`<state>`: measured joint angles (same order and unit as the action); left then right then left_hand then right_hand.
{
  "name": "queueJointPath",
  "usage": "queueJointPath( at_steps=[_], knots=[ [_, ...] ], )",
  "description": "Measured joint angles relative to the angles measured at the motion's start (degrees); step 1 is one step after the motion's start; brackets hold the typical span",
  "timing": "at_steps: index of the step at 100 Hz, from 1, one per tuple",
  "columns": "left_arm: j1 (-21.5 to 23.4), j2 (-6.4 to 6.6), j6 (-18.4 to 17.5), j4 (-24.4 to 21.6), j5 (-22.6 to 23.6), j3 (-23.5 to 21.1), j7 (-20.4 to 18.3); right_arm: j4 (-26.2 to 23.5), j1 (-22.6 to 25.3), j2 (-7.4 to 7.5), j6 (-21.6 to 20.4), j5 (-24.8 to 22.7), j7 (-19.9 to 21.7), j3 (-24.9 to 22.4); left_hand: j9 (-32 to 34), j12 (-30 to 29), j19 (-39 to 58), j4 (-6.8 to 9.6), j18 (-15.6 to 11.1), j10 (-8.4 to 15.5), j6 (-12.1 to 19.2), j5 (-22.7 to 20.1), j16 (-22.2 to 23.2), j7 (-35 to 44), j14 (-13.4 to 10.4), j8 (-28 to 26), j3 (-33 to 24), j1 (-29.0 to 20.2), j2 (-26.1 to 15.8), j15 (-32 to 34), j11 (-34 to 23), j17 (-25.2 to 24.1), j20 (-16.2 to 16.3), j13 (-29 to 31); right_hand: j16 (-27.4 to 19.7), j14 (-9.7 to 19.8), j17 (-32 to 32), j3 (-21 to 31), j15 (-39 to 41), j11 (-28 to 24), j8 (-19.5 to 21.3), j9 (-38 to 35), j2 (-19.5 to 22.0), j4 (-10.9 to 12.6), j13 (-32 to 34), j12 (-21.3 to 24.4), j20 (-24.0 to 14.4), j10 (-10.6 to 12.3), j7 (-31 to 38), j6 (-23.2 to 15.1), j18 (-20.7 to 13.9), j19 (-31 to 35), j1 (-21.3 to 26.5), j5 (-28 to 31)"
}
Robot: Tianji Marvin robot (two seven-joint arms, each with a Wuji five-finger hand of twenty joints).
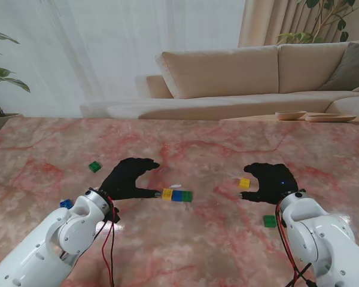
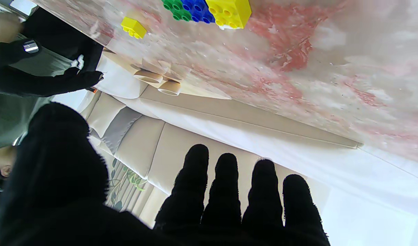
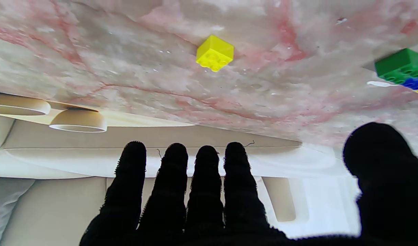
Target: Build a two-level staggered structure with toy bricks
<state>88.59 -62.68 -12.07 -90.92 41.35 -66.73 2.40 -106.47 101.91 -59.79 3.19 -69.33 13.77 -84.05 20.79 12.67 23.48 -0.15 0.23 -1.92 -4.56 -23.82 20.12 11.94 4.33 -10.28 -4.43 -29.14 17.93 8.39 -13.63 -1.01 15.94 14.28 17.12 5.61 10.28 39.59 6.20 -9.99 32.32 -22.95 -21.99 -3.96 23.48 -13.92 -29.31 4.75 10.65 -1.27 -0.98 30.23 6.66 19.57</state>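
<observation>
So both hands are holding nothing: the left hand [image 1: 127, 178] is reaching a thumb toward the yellow-blue-green row [image 1: 177, 195] at centre frame, and the right hand [image 1: 272, 182] is curling loosely beside a loose yellow brick [image 1: 244, 183]. Only the bottom level looks laid; the staggered upper level is waiting.

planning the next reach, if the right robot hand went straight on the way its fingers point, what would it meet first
Probably nothing on the pink marble table, not even the small yellow toy brick lying alone just ahead of the right robot hand. Depth is unclear, but the raised fingers should pass over it.
</observation>
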Motion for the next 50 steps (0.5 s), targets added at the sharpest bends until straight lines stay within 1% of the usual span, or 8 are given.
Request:
queueJointPath(
  at_steps=[7, 14, 26, 33, 35, 38, 43, 50],
  knots=[
    [0.2, 0.0, 0.1, 0.0, -1.1, -0.2, 0.0, 0.0, -0.1, 0.08, 0.9, -0.4, 0.8, -0.1, 0.0, 0.0, 0.0, 0.05, 0.0, 0.0, -0.1, 0.0, -0.1, -0.6, 0.0, 0.0, 0.0, 0.0, 0.0, 0.0, 0.0, 0.0, 0.0, 0.2, 0.0, 0.0, 0.0, 0.0, 0.0, 0.0, 0.0, 0.0, -0.1, 0.0, 0.0, 0.0, 0.0, 0.0, 0.0, 0.1, 0.0, 0.1, 0.0, 0.0],
    [0.3, 0.0, 0.1, 0.0, -2.6, -0.4, -0.8, 0.1, -0.3, 0.15, 1.1, -1.2, 2.4, -0.3, 0.0, 0.0, -0.1, 0.05, 0.0, 0.0, -0.1, 0.0, -0.1, -0.7, 0.0, 0.0, 0.0, 0.0, 0.0, 0.0, 0.1, 0.0, -0.2, 0.2, 0.0, 0.0, 0.1, 0.0, 0.1, 0.0, 0.0, 0.0, -0.2, 0.0, 0.0, 0.0, 0.0, 0.0, 0.0, 0.2, 0.0, 0.5, 0.0, 0.0],
    [0.3, 0.07, 0.1, 0.0, -3.2, -0.7, -2.1, 0.3, -0.4, 0.26, 2.1, -2.8, 3.8, -0.6, 0.0, -0.1, -0.2, 0.05, 0.0, -0.1, -0.1, -0.1, -0.1, -0.7, 0.0, 0.0, 0.0, 0.0, 0.0, 0.0, 0.1, 0.0, -0.6, 0.2, 0.0, 0.0, 0.1, 0.0, 0.6, 0.0, 0.0, 0.0, -1.1, 0.0, 0.0, 0.0, 0.0, 0.0, 0.0, 0.5, 0.0, 0.7, 0.0, 0.0],
    [0.3, 0.08, -0.1, 0.0, -3.4, -0.7, -2.1, 0.3, -0.2, 0.26, 2.9, -4.5, 4.2, -0.8, 0.0, -0.1, -0.7, 0.05, 0.0, -0.2, -0.1, -0.9, -0.1, -0.7, 0.0, 0.0, 0.0, 0.0, 0.0, 0.0, 0.1, 0.0, -0.6, 0.2, 0.0, 0.0, 0.2, 0.0, 1.1, 0.0, 0.0, 0.0, -3.3, 0.0, 0.1, 0.0, 0.0, 0.0, 0.0, 0.6, 0.0, 0.7, 0.8, 0.0],
    [0.3, 0.08, -0.2, 0.0, -3.5, -0.7, -2.1, 0.3, -0.1, 0.26, 2.9, -5.2, 4.4, -1.0, 0.0, -0.1, -0.7, 0.05, 0.0, -0.2, -0.1, -0.9, -0.1, -0.7, 0.0, 0.0, 0.0, 0.0, 0.0, 0.0, 0.1, 0.0, -0.6, 0.2, 0.1, 0.0, 0.2, 0.6, 1.4, -0.6, 0.0, 0.0, -4.0, 0.0, 0.1, 0.0, 0.0, 0.0, 0.0, 0.6, 0.0, 0.7, 2.1, 0.0],
    [0.3, 0.08, -0.3, 0.1, -3.6, -0.8, -2.0, 0.2, 0.0, 0.25, 2.8, -6.3, 5.0, -1.4, 0.0, -0.1, -0.7, 0.05, 0.0, -0.2, -0.1, -0.9, -0.1, -0.7, 0.0, 0.0, 0.0, 0.0, 0.0, 0.0, 0.1, 0.0, -0.6, 0.2, 0.2, 0.0, 0.3, -0.4, 1.8, -1.1, 0.0, -0.1, -5.1, 0.0, 0.1, -0.4, 0.0, 0.0, -0.1, 0.7, 0.0, 0.7, 3.3, 0.0],
    [0.3, 0.06, -0.7, 0.3, -3.7, -0.9, -1.6, 0.2, 0.3, 0.25, 2.2, -7.8, 6.3, -2.2, 0.0, -0.1, -0.7, 0.05, 0.0, -0.2, -0.1, -0.9, -0.1, -0.7, 0.0, 0.0, 0.0, 0.0, 0.0, 0.0, 0.1, 0.0, -0.6, 0.2, 1.6, 0.0, 0.3, -0.4, 2.6, -2.0, 0.0, -0.2, -7.2, 0.0, 0.1, -1.3, 0.0, 0.0, -0.8, 1.3, 0.1, 1.4, 4.4, -0.1],
    [0.3, 0.01, -1.2, 0.6, -3.7, -1.1, -1.0, 0.2, 0.7, 0.26, 0.5, -8.3, 8.7, -3.4, 0.0, -0.1, -0.7, 0.05, 0.0, -0.3, -0.1, -0.9, -0.1, -0.7, 0.0, 0.0, 0.0, 0.0, 0.0, 0.0, 0.1, 0.0, -0.6, 0.2, 1.7, -0.4, 0.3, -0.4, 3.1, -2.5, -0.1, 0.0, -9.8, 0.0, 1.4, -2.1, 0.0, 0.0, -1.5, 1.5, 0.1, 1.5, 7.1, -0.1]
  ],
)
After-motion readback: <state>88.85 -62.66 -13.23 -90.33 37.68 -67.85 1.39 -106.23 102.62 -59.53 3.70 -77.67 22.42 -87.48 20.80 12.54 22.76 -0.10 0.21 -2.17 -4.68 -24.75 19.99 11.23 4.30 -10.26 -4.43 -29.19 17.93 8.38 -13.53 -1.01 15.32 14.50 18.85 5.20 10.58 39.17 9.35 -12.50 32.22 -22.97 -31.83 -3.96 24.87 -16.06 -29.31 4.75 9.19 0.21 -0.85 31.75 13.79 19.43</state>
